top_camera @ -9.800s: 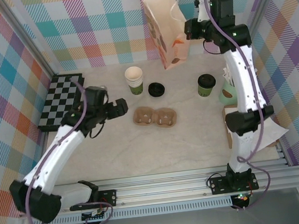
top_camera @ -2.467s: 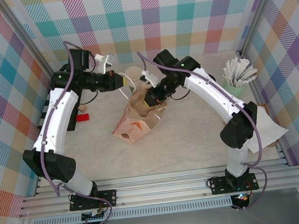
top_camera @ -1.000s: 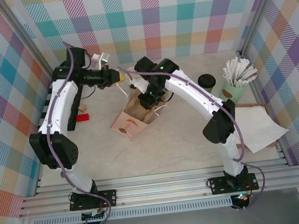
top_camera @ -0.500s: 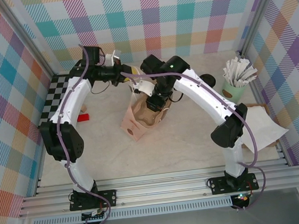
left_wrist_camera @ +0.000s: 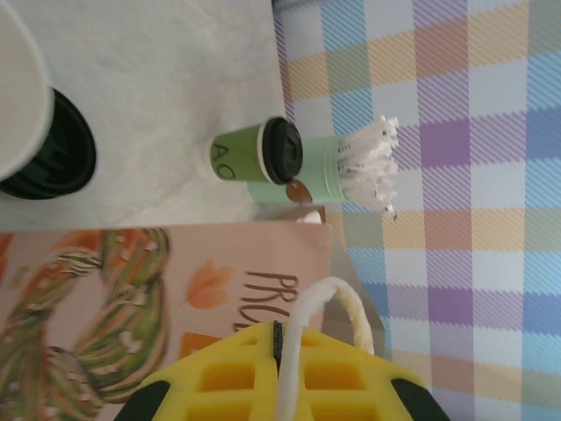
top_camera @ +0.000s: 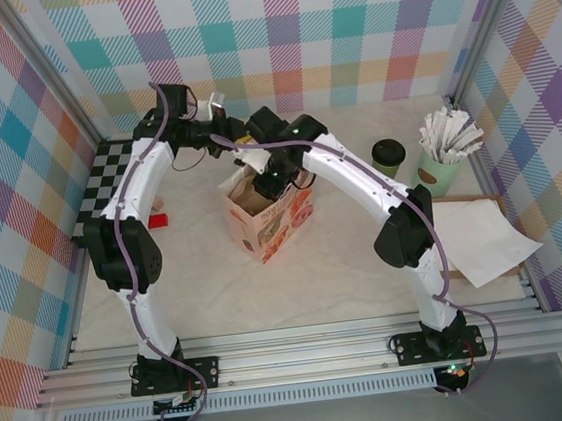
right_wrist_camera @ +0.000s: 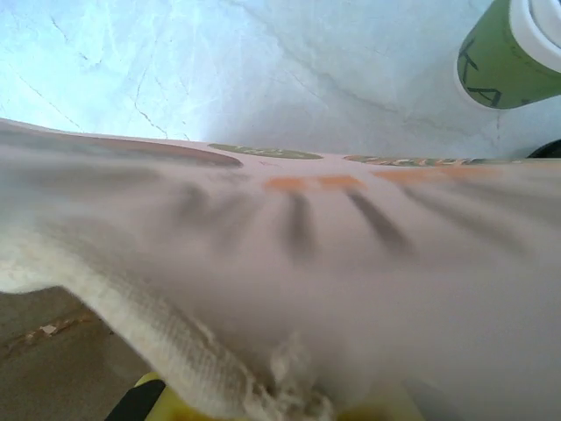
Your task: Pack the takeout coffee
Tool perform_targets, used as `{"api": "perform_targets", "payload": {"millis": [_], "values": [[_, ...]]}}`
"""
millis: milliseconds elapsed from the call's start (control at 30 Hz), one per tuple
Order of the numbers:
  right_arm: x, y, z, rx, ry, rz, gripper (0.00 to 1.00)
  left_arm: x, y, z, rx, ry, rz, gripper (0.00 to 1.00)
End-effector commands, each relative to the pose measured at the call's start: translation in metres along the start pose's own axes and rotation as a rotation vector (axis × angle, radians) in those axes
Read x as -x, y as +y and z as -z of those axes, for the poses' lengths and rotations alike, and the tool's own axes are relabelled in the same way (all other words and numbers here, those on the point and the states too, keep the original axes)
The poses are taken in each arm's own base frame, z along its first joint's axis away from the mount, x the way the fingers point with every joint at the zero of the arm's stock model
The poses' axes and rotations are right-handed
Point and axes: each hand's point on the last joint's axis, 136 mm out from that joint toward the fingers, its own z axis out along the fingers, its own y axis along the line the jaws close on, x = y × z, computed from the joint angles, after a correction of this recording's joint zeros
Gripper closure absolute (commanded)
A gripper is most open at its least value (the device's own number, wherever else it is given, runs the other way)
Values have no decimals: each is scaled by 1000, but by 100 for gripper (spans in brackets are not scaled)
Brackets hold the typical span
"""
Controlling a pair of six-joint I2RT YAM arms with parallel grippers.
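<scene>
Coffee cup (top_camera: pixel 388 157), black-lidded, upright on surface (top_camera: pixel 348 274), well right of both tools. Over upright bag (top_camera: pixel 272 221), left tool (top_camera: pixel 237 143) and right tool (top_camera: pixel 269 176) meet. Left wrist: tool clamped on bag's rope handle (left_wrist_camera: pixel 329 294); cup beyond, apart. Right wrist: bag paper smothers tool; opening can't be told.

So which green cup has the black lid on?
The small dark-green cup, right beside the mint-green cup. The mint one is open and full of white sticks.
</scene>
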Motion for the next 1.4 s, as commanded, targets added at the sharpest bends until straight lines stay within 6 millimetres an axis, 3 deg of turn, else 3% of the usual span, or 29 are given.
{"api": "perform_targets", "payload": {"millis": [0, 133, 267, 367, 533, 700, 833, 1167, 1367], "values": [[-26, -1, -13, 29, 106, -6, 100, 28, -7, 24, 41, -114, 2, 100], [-46, -2, -21, 21, 148, 13, 100, 42, -4, 32, 94, -178, 36, 100], [-42, 2, -9, 27, 83, 52, 100, 52, 10, 39, 168, -216, 85, 100], [-42, -2, -13, 36, 89, 36, 100, 56, 2, 34, 111, -201, 95, 100], [-35, -21, -27, -21, 129, -46, 100, 44, -9, 28, 60, -135, 82, 100], [-28, -28, -49, 1, 149, -77, 100, 20, -21, 7, -32, 21, 84, 100], [-42, -37, -70, 1, 228, -113, 100, 11, -19, 1, -43, 69, 91, 100], [-87, -43, -99, -22, 371, -170, 100, 24, -23, 6, -66, 65, 75, 100], [-95, -51, -119, -39, 337, -127, 100, 23, -21, 7, -60, 66, 86, 100]]}}
